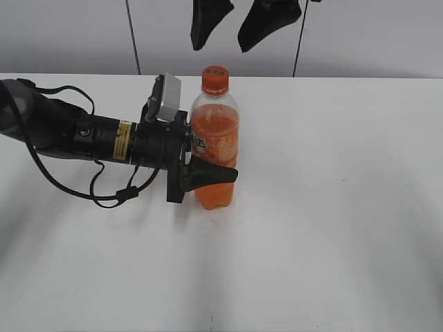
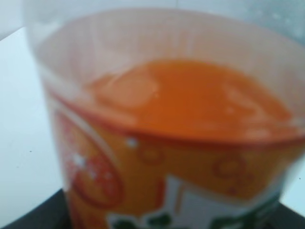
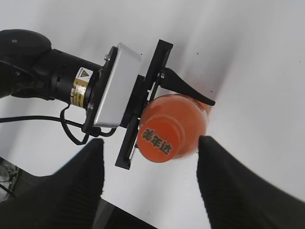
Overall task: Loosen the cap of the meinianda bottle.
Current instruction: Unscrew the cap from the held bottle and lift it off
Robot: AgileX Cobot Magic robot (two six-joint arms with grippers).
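Observation:
The meinianda bottle (image 1: 215, 142) stands upright on the white table, with orange liquid and an orange label. Its orange cap (image 1: 214, 79) is on top; in the right wrist view the cap (image 3: 160, 140) shows greenish characters. My left gripper (image 1: 208, 173) is shut on the bottle's lower body from the left. In the left wrist view the bottle (image 2: 176, 143) fills the frame, blurred. My right gripper (image 1: 246, 28) hangs open above the bottle, apart from it. In the right wrist view its two black fingers (image 3: 150, 167) stand wide on either side of the cap.
The left arm (image 1: 76, 131) lies across the left of the white table (image 1: 332, 207), with a loose black cable beside it. A grey panelled wall runs behind the table's far edge.

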